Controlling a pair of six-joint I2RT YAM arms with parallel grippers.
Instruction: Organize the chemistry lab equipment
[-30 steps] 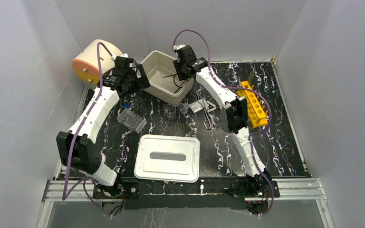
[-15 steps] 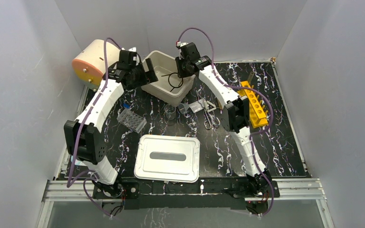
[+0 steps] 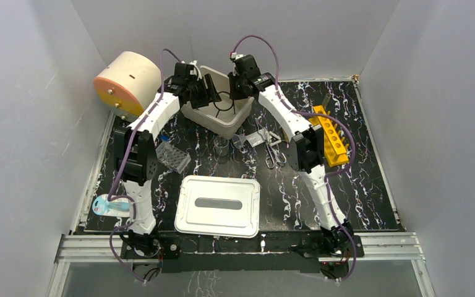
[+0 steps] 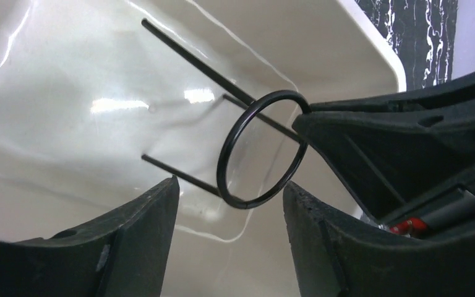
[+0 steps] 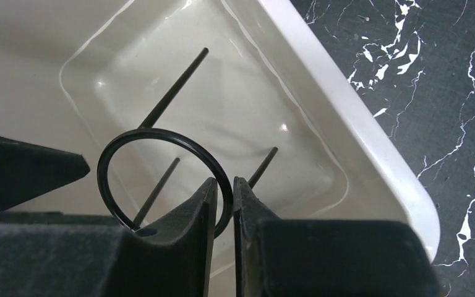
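1. Currently the white bin [image 3: 221,125], upper centre of the top view, has the black wire ring stand [image 5: 150,132] inside it. The ring is up and the straight rods point down toward the bin floor; cannot tell if they touch it.
2. Right claw [image 5: 224,185] is pinched closed on the ring's wire, at the ring's lower right in its wrist view.
3. Left claw [image 4: 230,185] is spread apart and holds nothing. The ring sits just above the gap between its fingers, not touching them.
4. Lidded tray [image 3: 218,206], bottom centre: lid on, contents hidden.
5. Yellow rack [image 3: 332,135], right side, is partly behind the right arm. What is in its holes is too small to tell.
6. Clear beaker [image 3: 221,146], funnel [image 3: 241,141] and scissors [image 3: 271,154] sit on the desk [image 3: 371,185] just below the bin; the glass edges are hard to make out.
7. Clear rack [image 3: 172,156] is left of centre; its contents are unclear.
8. Blue-and-white item [image 3: 111,205], lower left beside the left arm: cannot identify.
9. Only the top view shows the desk items and the cream cylinder [image 3: 127,83] at upper left. The wrist views show the bin interior, the ring and the other claw's dark fingers.
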